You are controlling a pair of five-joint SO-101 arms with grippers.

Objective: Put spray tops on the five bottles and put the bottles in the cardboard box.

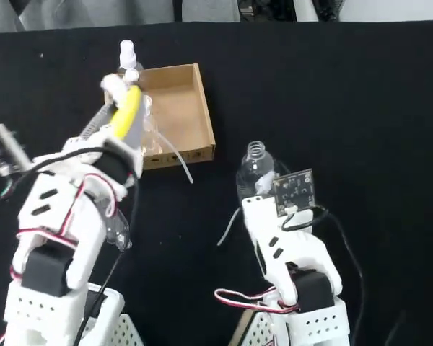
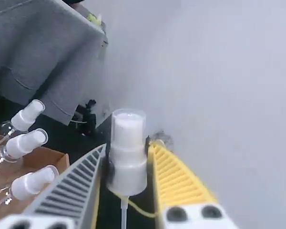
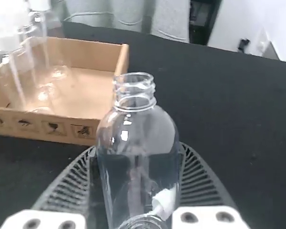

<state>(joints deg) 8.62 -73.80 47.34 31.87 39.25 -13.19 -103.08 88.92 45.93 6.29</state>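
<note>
Holding a white spray top (image 2: pixel 127 129) by its round collar, the left gripper (image 2: pixel 127 157) had its two fingers shut snug on it, up in the air beside the cardboard box (image 1: pixel 177 97). A thin tube (image 2: pixel 123 212) hung down from the top. The right gripper (image 3: pixel 136 155) was closed around the fat middle of a clear bottle (image 3: pixel 136 124). This bottle stood upright over the black table (image 1: pixel 346 108), a little way from the box, and its neck was open with no top on.

The bottle looked empty, so it was likely very light. Its smooth sides could slip, and a hard squeeze might dent it. The wide middle seemed the best place to hold it. The spray top looked small and hard, but its tube looked bendy and would need to go straight into the neck.

I counted two open bottles, two loose spray tops, one box, and three bottles with tops (image 2: pixel 26 143) on inside the box. More could have been hidden behind the arm.
</note>
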